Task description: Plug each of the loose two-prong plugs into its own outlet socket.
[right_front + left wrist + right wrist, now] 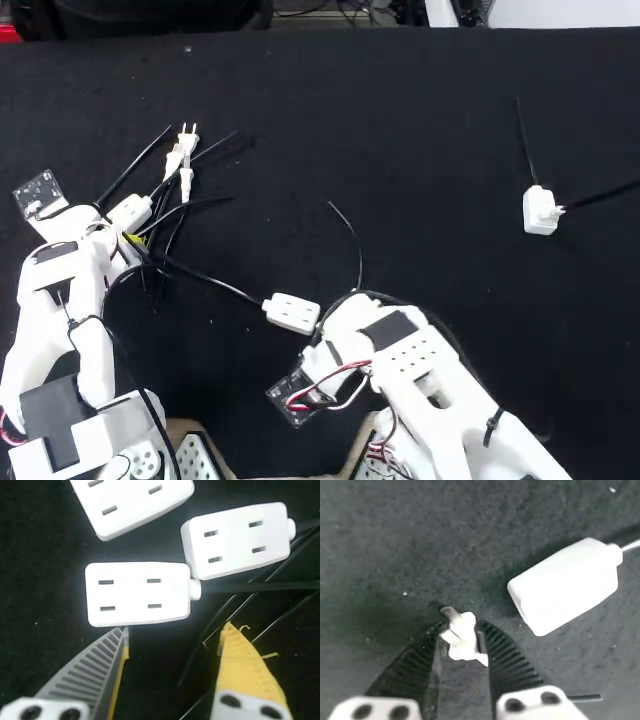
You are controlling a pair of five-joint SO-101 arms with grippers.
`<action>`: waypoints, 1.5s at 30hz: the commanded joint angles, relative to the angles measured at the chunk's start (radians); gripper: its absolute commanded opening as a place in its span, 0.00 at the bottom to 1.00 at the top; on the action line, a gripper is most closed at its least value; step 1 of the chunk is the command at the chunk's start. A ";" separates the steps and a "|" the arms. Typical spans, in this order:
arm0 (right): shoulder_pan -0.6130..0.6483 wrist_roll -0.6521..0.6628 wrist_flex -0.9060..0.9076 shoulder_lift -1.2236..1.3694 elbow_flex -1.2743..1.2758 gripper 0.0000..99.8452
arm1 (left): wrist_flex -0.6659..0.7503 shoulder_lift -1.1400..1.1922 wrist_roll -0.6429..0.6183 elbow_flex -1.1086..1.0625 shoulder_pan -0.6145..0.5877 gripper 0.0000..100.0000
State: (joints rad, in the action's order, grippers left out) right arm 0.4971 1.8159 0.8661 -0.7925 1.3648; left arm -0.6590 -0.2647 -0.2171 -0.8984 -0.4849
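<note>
Note the right tool [462, 629] pinching a white two-prong plug [461, 641] between both fingers, prongs pointing away from the wrist, just beside an outlet socket [565, 585] lying on the black surface [395, 540] near the middle of its near edge. Judge this insertion as not yet made, with plug and socket apart. Note the left tool [172, 645] spread wide and gripping nothing, poised over three more sockets [137, 594] toward the left edge; read every visible slot there as empty. In the high view, find several loose plugs [184, 150] lying unplugged in a tangle of black cables [190, 207] just beyond that group. Treat the white block [540, 210] near the right edge as occupied: a plug sits in it. Rate the task as early: one plug in hand, one seated, the rest to be fetched and paired one per socket.
</note>
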 commanded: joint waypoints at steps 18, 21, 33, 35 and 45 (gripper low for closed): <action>-0.195 -1.218 0.069 0.168 -0.249 0.01 | 0.015 -0.028 -0.009 0.030 0.021 0.28; -0.195 -1.257 0.049 0.315 -0.308 0.01 | 0.014 -0.028 -0.009 0.028 0.021 0.28; -0.287 -1.175 0.049 0.636 -0.552 0.09 | 0.011 -0.028 -0.009 0.028 0.021 0.28; -0.287 -1.163 0.049 0.636 -0.527 0.18 | 0.012 -0.028 -0.008 0.028 0.021 0.28; -0.354 -1.022 0.049 0.615 -0.516 0.20 | 0.015 -0.028 -0.008 0.028 0.021 0.28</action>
State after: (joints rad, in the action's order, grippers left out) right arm 0.1979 0.7465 0.9306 -0.1557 0.8661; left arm -0.6590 -0.2647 -0.2171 -0.8984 -0.4772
